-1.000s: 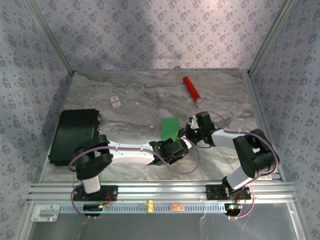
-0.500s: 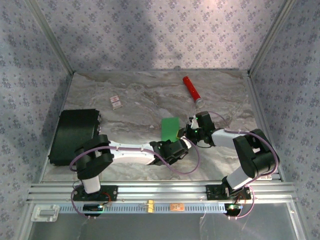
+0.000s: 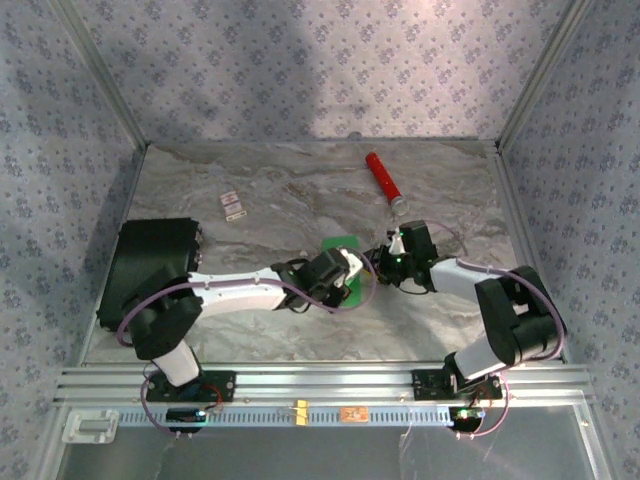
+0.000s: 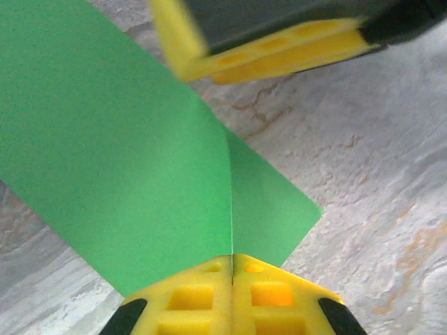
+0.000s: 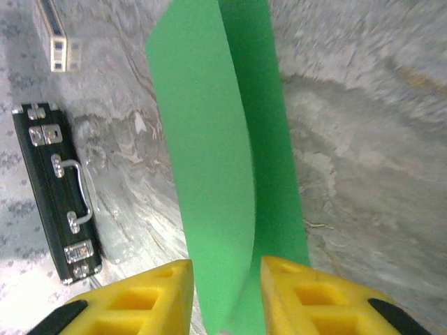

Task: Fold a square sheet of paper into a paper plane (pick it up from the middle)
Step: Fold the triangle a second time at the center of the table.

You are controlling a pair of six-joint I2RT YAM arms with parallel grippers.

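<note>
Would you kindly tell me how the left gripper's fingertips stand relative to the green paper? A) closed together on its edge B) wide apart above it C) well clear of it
A: the yellow tips of the left gripper meet with no gap, pinching the square sheet of paper.

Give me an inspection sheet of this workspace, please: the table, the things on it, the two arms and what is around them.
Surface: grey marbled tabletop, no spills seen.
Job's things: bright green sheet of paper, folded along a crease, lifted between the two arms.
Clutter: red cylinder at the far side; black flat case with metal latches at the left; small white card.
End effectors: the left end effector is shut on the paper at its crease; the right end effector is open, the paper standing between its fingers.
Cables: purple cables loop along both arms, clear of the paper.
Surroundings: patterned walls on three sides; aluminium rail at the near edge.
</note>
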